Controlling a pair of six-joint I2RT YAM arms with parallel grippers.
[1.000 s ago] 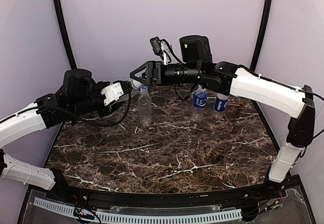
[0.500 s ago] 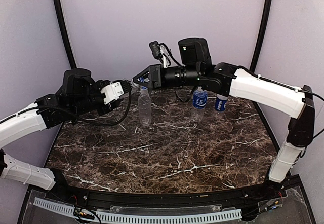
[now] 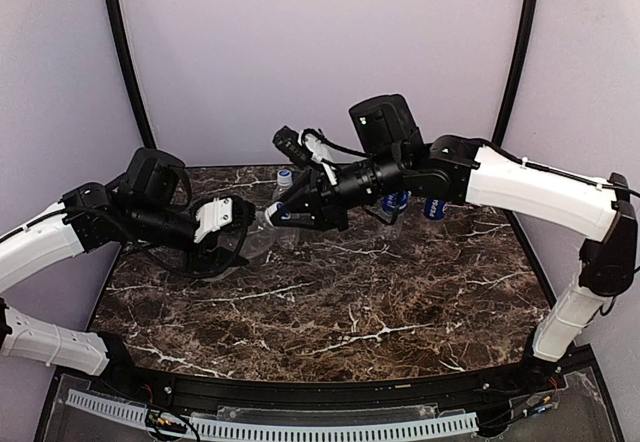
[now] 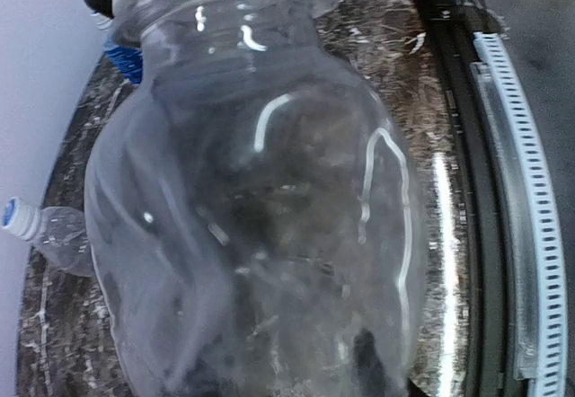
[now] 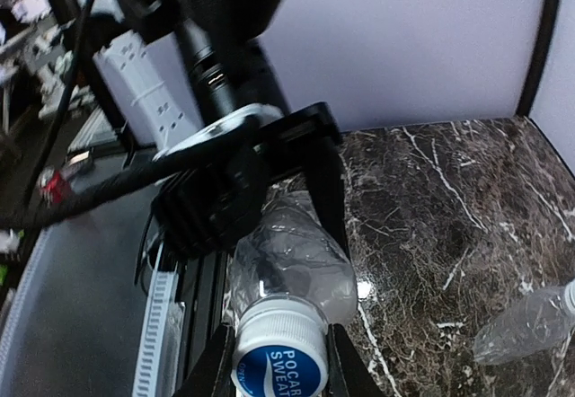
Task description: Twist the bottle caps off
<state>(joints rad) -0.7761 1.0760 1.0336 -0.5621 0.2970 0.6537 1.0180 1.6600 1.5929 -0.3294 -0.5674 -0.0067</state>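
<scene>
Gripping the clear bottle (image 4: 252, 217), the left end effector (image 3: 243, 230) steadies it while the right end effector (image 5: 274, 361) pinches its cap (image 5: 280, 366), not yet off; other bottles (image 3: 395, 200) wait.

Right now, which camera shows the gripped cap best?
Right wrist: the cap sits large in the right gripper, lettering readable. Top view mostly hides it behind that gripper; left wrist shows only a white edge above the bottle.

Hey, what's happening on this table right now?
The left hand grips a clear bottle around its body, holding it tilted. The right hand is closed on that bottle's white-and-blue cap, apparently set to twist it off; the cap sits on the neck. Two blue-labelled bottles stand farther back.
</scene>
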